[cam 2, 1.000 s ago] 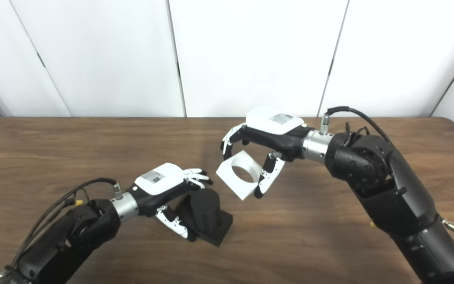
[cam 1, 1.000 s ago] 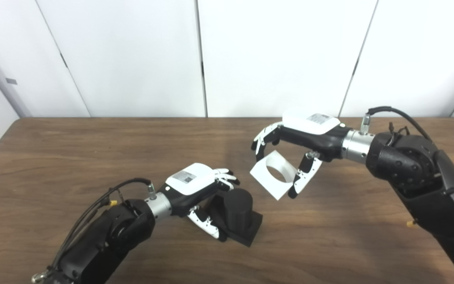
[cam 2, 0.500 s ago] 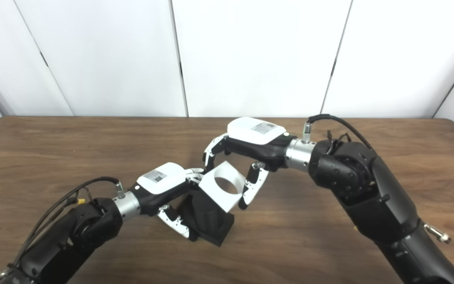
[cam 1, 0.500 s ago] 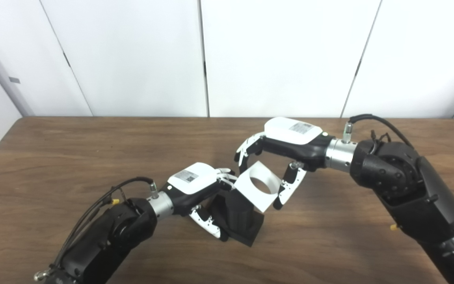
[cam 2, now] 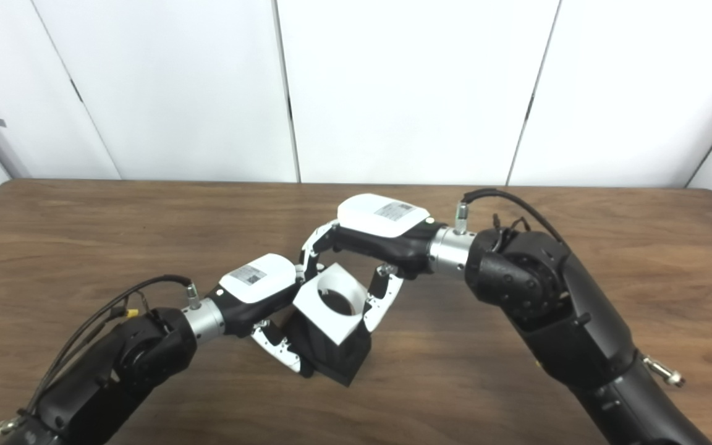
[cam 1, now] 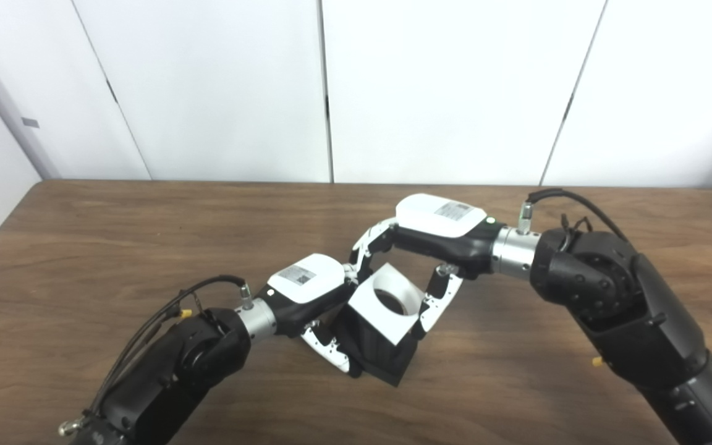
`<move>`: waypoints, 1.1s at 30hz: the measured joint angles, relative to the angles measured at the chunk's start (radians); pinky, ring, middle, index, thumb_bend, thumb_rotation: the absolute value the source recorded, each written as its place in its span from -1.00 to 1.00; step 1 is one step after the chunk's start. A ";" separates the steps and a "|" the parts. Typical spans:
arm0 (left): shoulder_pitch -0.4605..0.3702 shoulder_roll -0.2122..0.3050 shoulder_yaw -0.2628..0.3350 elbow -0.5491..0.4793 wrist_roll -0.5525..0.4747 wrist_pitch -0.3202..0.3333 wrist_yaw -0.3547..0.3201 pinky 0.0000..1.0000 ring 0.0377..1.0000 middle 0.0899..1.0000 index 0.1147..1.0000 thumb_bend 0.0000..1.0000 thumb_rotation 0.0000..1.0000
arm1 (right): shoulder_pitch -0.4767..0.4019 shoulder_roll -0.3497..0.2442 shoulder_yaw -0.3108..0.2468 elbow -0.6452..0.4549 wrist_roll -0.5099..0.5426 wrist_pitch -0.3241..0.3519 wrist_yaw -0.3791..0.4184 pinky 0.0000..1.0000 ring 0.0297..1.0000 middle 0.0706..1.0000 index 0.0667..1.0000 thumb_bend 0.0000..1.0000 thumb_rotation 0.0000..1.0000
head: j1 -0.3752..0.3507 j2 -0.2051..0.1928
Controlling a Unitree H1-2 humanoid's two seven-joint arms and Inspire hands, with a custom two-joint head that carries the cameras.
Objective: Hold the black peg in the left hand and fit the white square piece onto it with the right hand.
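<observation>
Left eye view: the black peg (cam 1: 376,349) stands on the wooden counter (cam 1: 84,247), near its middle, and serves as the reference point. Its square base rests on the counter, tilted. The left hand (cam 1: 313,296) lies against the peg's left side with fingers wrapped around it, gripping it. The white square piece (cam 1: 385,303) sits over the top of the peg, tilted, with its round hole facing up; the peg's top is hidden behind the piece, so how far it has entered the hole cannot be determined. The right hand (cam 1: 421,247) reaches in from the peg's upper right and is closed on the piece: its fingers (cam 1: 365,247) hold the far-left edge, its thumb (cam 1: 436,303) the near-right edge. Each hand carries a white back cover with a small printed label; the one on the left hand looks like a square code, and no text is legible on either. White wall panels (cam 1: 442,86) stand behind the counter.
</observation>
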 measured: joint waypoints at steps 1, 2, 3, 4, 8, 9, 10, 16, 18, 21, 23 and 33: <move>0.000 0.000 0.000 -0.001 0.000 0.003 -0.001 0.58 0.86 0.70 -0.16 0.05 -0.86 | 0.000 0.001 0.000 0.005 -0.003 0.000 -0.001 0.39 0.56 0.49 -0.12 0.05 -0.73 | 0.000 0.000; 0.000 0.000 0.000 -0.003 0.000 0.005 -0.003 0.58 0.86 0.70 -0.16 0.05 -0.86 | 0.000 0.003 0.001 0.012 -0.006 0.000 -0.001 0.39 0.56 0.49 -0.12 0.05 -0.73 | 0.000 0.000; 0.000 0.000 0.000 -0.004 0.000 0.006 -0.004 0.58 0.85 0.70 -0.16 0.05 -0.86 | 0.000 0.005 0.002 0.016 -0.010 0.000 -0.002 0.38 0.56 0.49 -0.12 0.05 -0.73 | -0.002 0.002; 0.000 0.000 0.000 -0.004 0.000 0.007 -0.005 0.58 0.85 0.70 -0.16 0.05 -0.86 | 0.000 0.006 0.005 0.021 -0.013 -0.001 -0.002 0.38 0.56 0.49 -0.12 0.05 -0.73 | -0.002 0.000; 0.000 0.000 0.000 -0.004 0.001 0.007 -0.005 0.58 0.85 0.70 -0.16 0.05 -0.86 | 0.000 0.021 0.019 0.040 -0.026 -0.004 -0.011 0.39 0.56 0.49 -0.12 0.05 -0.73 | 0.000 0.000; 0.000 0.000 0.000 -0.004 0.001 0.007 -0.005 0.58 0.85 0.70 -0.16 0.05 -0.86 | 0.000 0.022 0.022 0.050 -0.027 -0.007 -0.012 0.40 0.56 0.49 -0.12 0.05 -0.73 | 0.002 0.000; 0.000 0.000 0.000 -0.004 0.001 0.007 -0.005 0.59 0.85 0.70 -0.16 0.05 -0.86 | 0.000 0.022 0.028 0.061 -0.027 -0.009 -0.015 0.40 0.55 0.49 -0.12 0.05 -0.73 | 0.003 0.000; 0.001 0.000 0.001 -0.005 0.000 0.008 -0.006 0.60 0.86 0.71 -0.16 0.05 -0.86 | 0.000 0.029 0.031 0.104 -0.028 -0.052 -0.034 0.41 0.56 0.49 -0.12 0.05 -0.73 | 0.012 0.000; 0.001 0.001 0.001 -0.005 0.000 0.010 -0.008 0.60 0.87 0.71 -0.16 0.05 -0.86 | -0.001 0.030 0.032 0.110 -0.027 -0.052 -0.035 0.42 0.57 0.50 -0.12 0.05 -0.73 | 0.015 0.002; 0.001 0.002 0.001 -0.006 0.000 0.012 -0.009 0.59 0.87 0.71 -0.16 0.05 -0.86 | -0.004 0.034 0.032 0.119 -0.024 -0.052 -0.035 0.41 0.57 0.50 -0.12 0.05 -0.73 | 0.015 0.002; 0.002 0.003 0.001 -0.007 0.000 0.014 -0.009 0.59 0.87 0.70 -0.16 0.05 -0.86 | -0.004 0.039 0.031 0.125 -0.021 -0.052 -0.035 0.41 0.57 0.50 -0.12 0.05 -0.73 | 0.017 0.003; 0.002 0.010 -0.001 -0.011 0.002 0.019 -0.010 0.61 0.87 0.70 -0.16 0.05 -0.85 | -0.005 0.055 0.040 0.131 -0.024 -0.046 -0.035 0.44 0.62 0.50 -0.12 0.05 -0.73 | 0.012 0.008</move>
